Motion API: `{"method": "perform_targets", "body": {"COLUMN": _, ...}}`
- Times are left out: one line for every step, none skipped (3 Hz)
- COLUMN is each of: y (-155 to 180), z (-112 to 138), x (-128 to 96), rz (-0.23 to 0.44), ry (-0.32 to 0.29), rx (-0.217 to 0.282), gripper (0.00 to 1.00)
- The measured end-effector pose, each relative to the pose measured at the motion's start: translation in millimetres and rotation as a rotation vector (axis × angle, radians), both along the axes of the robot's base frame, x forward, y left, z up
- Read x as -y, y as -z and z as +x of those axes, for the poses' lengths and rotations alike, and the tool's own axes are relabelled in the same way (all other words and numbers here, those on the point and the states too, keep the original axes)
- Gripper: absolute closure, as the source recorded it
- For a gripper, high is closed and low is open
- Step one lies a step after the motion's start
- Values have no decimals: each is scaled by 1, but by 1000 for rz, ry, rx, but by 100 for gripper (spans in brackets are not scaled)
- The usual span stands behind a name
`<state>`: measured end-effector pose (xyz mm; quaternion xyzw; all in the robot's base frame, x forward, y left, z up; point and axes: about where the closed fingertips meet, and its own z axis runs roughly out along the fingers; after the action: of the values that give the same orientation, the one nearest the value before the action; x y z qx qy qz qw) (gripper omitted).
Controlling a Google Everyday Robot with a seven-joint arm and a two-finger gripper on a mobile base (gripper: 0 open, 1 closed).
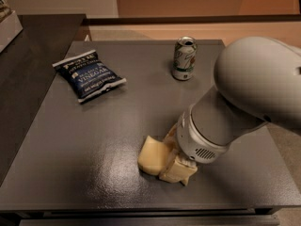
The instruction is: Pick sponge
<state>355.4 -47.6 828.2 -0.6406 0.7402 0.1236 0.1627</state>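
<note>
On the dark counter (94, 149), the robot's white arm (254, 88) reaches in from the right and comes down in front of the soda can (184, 58). The dark blue chip bag (89, 75) lies flat well to the left of the can, clear of the work. The pale yellow sponge (151, 155) rests flat well in front of the can, near the counter's front edge. The gripper (174, 153) sits low against the sponge's right end, placed, we judge, to take it. It has now clamped on.
</note>
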Motion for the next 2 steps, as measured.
{"method": "perform_targets", "body": {"y": -31, "z": 10, "x": -2, "rz": 19, "ry": -3, "rx": 19, "gripper": 100}}
{"method": "perform_targets", "body": {"y": -81, "z": 25, "x": -5, "rz": 40, "ry": -14, "rx": 51, "gripper": 100}}
